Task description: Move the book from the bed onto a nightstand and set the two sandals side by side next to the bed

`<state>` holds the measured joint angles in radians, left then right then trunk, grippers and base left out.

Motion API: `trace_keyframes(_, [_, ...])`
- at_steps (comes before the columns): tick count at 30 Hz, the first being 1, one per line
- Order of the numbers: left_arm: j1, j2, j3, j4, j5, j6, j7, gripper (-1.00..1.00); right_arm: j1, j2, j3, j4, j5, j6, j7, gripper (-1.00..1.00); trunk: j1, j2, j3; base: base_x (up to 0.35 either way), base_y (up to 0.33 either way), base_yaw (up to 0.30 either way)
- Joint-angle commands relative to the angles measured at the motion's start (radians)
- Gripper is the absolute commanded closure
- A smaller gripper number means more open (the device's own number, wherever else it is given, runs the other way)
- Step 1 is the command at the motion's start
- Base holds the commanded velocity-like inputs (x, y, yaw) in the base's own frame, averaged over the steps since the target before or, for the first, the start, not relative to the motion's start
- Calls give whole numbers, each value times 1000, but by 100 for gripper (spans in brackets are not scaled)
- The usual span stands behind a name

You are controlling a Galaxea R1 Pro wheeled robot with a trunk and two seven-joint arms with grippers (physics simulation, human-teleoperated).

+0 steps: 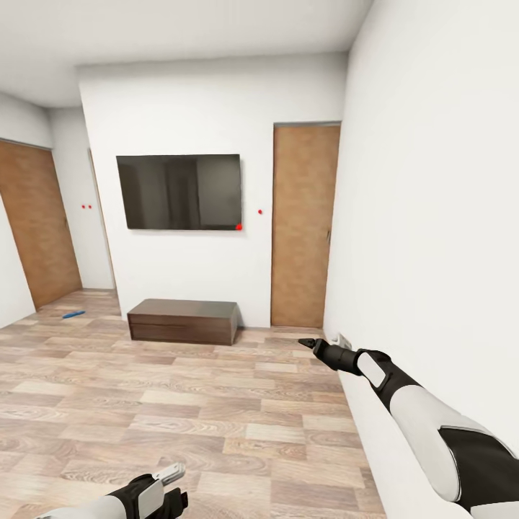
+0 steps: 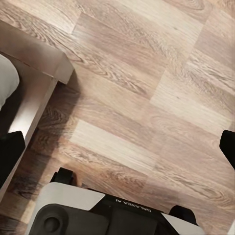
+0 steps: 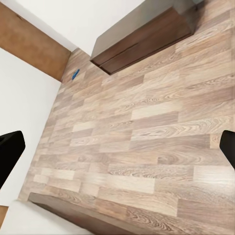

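The robot stood in a white-walled room with a light brown wood-plank floor, facing a wall that carried a black flat television screen above a low dark brown wooden bench, with a brown wooden door to the side of it. Judging from this, the task was at the stage of finding and fetching: nothing was carried, and the robot looked to be between things.

One small bright blue flat sandal lay on the floor far off, near the other brown door at the far left corner; the right wrist view caught it too as a blue speck beyond the bench. The next move would call for driving across the open floor to that sandal and lowering an arm to it.

The right gripper reached forward beside the white wall; in its wrist view the dark fingertips sat at opposite edges with bare floor between, so its jaws were wide apart and empty. The left gripper hung low at the bottom edge; its jaws were likewise spread, with floor between them.

A dark wood frame with off-white padding stood close by the left wrist, probably a corner of the bed, though too little was visible to be sure. The sandal was too small to make out its straps.
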<state>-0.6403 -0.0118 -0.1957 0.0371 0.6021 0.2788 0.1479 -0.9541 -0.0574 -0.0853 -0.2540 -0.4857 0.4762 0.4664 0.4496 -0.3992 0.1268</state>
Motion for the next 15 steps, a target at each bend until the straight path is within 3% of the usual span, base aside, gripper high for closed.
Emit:
trace_keyframes(1, [-1,0,-8,1,10,2,2,-100,0,0,-8,-1,0,9,1,-100,0,-1,0,0,0,-47])
trace_keyframes(15, [-1,0,-8,1,11,2,2,-100,0,1,-8,-1,1,9,1,-100,0,-1,0,13,0,-11])
